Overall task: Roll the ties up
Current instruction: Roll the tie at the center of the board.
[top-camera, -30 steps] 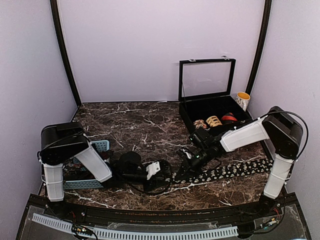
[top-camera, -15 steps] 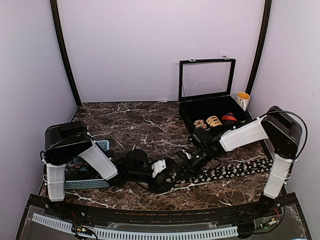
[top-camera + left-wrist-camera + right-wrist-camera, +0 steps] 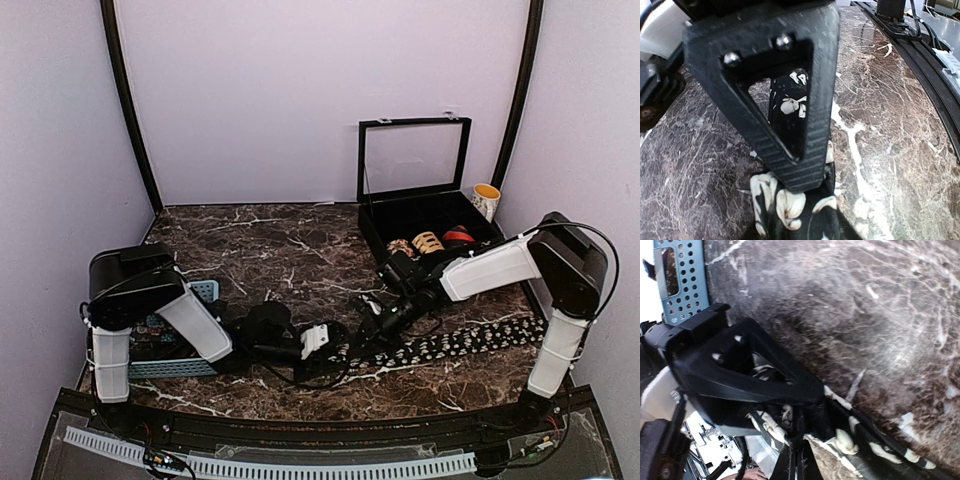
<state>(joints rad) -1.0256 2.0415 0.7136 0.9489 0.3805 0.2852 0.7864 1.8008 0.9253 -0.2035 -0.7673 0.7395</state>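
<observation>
A long black tie [image 3: 450, 342] with white prints lies flat across the front right of the marble table [image 3: 270, 250]. Its left end is bunched between both grippers. My left gripper [image 3: 335, 350] lies low on the table and is shut on that end; in the left wrist view [image 3: 807, 187] the bunched fabric [image 3: 785, 207] sits under the black fingertip [image 3: 800, 170]. My right gripper [image 3: 366, 334] presses on the tie just to the right and is shut on it. In the right wrist view [image 3: 810, 425] the tie [image 3: 855, 440] runs off to the lower right.
An open black glass-lidded case [image 3: 385, 235] at the back right holds a tan coil [image 3: 428, 241], a brown coil [image 3: 402, 248] and a red coil [image 3: 458, 237]. A yellow cup [image 3: 486, 200] stands behind it. A blue slotted basket [image 3: 165, 365] sits under the left arm.
My left gripper has barely moved at the tie's left end. My right gripper has stayed nearly still on the tie. The tie's long part has not moved.
</observation>
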